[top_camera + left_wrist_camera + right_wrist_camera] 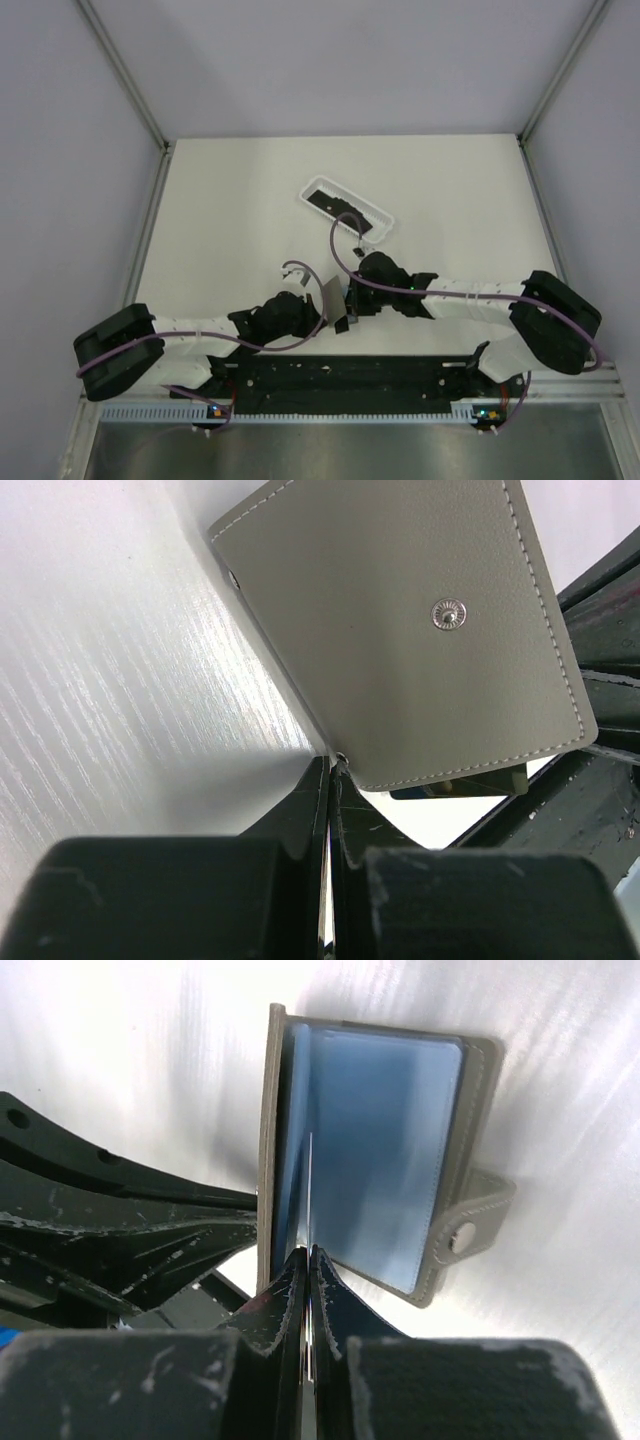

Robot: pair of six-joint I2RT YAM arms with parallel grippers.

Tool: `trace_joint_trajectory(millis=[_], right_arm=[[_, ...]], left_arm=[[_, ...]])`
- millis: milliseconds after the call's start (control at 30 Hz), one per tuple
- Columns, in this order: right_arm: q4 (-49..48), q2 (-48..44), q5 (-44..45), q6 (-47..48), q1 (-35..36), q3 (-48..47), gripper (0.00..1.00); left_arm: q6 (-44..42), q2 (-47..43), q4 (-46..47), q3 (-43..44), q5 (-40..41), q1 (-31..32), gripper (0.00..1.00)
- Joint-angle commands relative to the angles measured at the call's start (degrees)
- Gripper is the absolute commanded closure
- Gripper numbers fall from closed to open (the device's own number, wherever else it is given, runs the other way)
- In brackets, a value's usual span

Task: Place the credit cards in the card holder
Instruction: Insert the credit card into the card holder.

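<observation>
Holder (380,1160) stood open near the counter's (220,220) front, left jaws pinched shut on its lower corner. Right jaws were closed on one card (310,1190), edge-on between the holder's flaps. Remaining cards (325,201) lay in the tray (318,181) behind.

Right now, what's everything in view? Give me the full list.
card holder: one, grey outside, pale blue inside, open, over the near part of the table between both pincers.
credit cards: at least two, black, lying in the tray.
held card: one, seen edge-on, colour unclear, at the holder's opening.
tray: one, white translucent, mid-table.
table: one, white.
cables: several, purple, along both arms.
left pincer: black, shut on the card holder's edge.
right pincer: black, shut on the held card.
</observation>
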State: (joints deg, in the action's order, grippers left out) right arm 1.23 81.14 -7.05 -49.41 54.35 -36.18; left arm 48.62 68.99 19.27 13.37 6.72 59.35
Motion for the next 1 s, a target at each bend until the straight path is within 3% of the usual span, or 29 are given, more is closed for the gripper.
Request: trace_joint_trajectory(millis=[0, 400, 700, 967], right_arm=[[-3.0, 0.6, -0.2, 1.7, 1.6, -4.0, 1.00], [-1.4, 0.3, 0.6, 3.5, 5.2, -7.6, 1.00], [-1.3, 7.4, 0.8, 4.0, 5.9, -10.0, 1.00], [5.3, 12.6, 4.2, 4.5, 7.9, -14.3, 1.00]], left_arm=[[0.2, 1.2, -4.0, -1.9, 1.4, 0.2, 1.00], [0.4, 3.3, -2.7, -2.0, 1.4, 0.2, 1.00], [1.5, 1.5, -2.9, -3.4, 1.2, 0.2, 1.00], [2.4, 0.4, -3.0, -4.5, 0.8, 0.2, 1.00]])
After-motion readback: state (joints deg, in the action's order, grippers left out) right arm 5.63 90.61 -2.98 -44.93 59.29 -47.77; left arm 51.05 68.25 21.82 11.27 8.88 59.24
